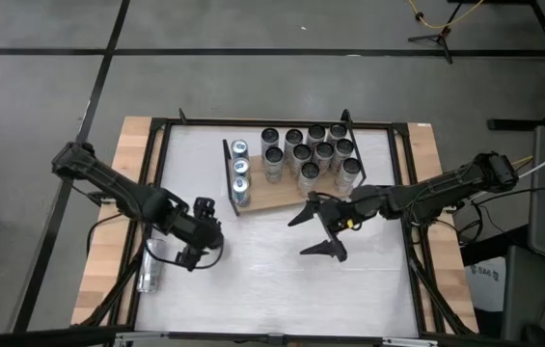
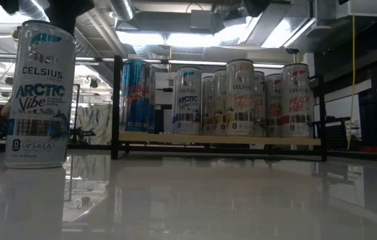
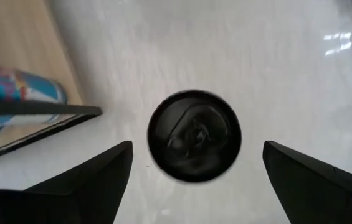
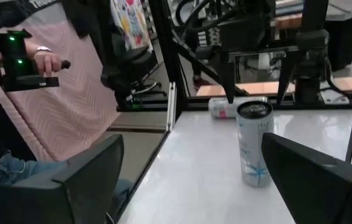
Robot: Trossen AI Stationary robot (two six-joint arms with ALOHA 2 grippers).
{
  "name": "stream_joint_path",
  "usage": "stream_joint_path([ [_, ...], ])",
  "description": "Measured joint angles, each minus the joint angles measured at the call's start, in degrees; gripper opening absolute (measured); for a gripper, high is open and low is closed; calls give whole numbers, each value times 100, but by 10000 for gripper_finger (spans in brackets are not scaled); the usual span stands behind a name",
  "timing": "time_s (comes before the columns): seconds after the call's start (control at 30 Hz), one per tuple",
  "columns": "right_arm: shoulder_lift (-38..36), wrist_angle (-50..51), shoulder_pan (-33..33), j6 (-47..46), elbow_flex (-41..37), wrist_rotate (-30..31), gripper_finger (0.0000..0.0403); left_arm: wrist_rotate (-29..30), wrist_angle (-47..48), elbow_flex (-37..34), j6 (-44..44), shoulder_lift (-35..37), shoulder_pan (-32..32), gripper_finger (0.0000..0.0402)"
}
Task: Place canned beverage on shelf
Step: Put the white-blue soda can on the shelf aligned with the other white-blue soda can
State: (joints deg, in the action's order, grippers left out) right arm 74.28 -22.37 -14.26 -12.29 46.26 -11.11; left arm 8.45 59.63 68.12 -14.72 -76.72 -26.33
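The white rectangular tabletop point(image 1: 282, 280) sits in a black metal frame with bare wooden strips along its two short sides. Toward twelve o'clock on it, in the high view, lies the flat light-brown wooden shelf point(image 1: 277, 198) with thin black wire ends. It carries about a dozen upright cans: a tight cluster of dark-topped cans point(image 1: 311, 154) on its three o'clock part and a row of three blue-and-silver cans point(image 1: 240, 170) at its nine o'clock end. In the low view these read as slim silver and blue drink cans standing side by side on the board.

The dark left arm reaches in from nine o'clock. Its left gripper point(image 1: 198, 231) hangs directly above a tall slim white-and-blue beverage can point(image 2: 40, 93) that stands upright on the tabletop, well apart from the shelf, toward seven o'clock of it. In the left wrist view the fingers stand wide apart on either side of the can's dark round top, clear of it.

The dark right arm comes in from three o'clock. Its right gripper point(image 1: 322, 229) sits near the shelf's six o'clock edge, fingers spread wide and holding nothing.

Another can point(image 1: 149, 271) lies on its side on the tabletop at its nine o'clock edge, beside the left arm.

Beyond the table, in the right wrist view, a person holds a small dark device with green lights point(image 4: 17, 59).
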Motion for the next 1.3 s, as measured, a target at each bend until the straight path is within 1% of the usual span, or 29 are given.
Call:
stream_joint_path([
  [0.2,0,-71,-2,-16,0,4,376,-77,236,2,-454,492,-11,350],
  [0.3,0,-197,-2,-142,8,255,376,-104,439,2,-684,731,-57,350],
  [0.4,29,-136,-2,-74,216,441,376,-10,618,2,-908,947,-133,350],
  [0.5,206,42,2,241,685,455,376,127,663,2,-1160,1161,-212,350],
  [0.57,435,568,2,507,1186,462,376,242,663,2,-1265,1258,-261,350],
  [0.67,962,1753,2,931,2200,572,376,388,684,2,-1373,1352,-347,350],
  [0.8,1881,3257,2,1531,3731,800,376,436,687,2,-1377,1380,-458,350],
  [0.97,3078,4552,2,2200,5527,804,376,467,698,2,-1615,1378,-555,350],
  [1.07,3691,5012,2,2461,6405,800,376,496,755,2,-1815,1378,-630,350],
  [1.13,4053,5065,4,2568,6865,798,376,542,776,2,-1914,1378,-712,350],
  [1.23,4471,5120,14,2629,7334,699,376,719,834,2,-2046,1378,-855,350],
  [1.3,4668,5090,47,2629,7514,606,376,782,904,2,-2150,1377,-953,350],
])
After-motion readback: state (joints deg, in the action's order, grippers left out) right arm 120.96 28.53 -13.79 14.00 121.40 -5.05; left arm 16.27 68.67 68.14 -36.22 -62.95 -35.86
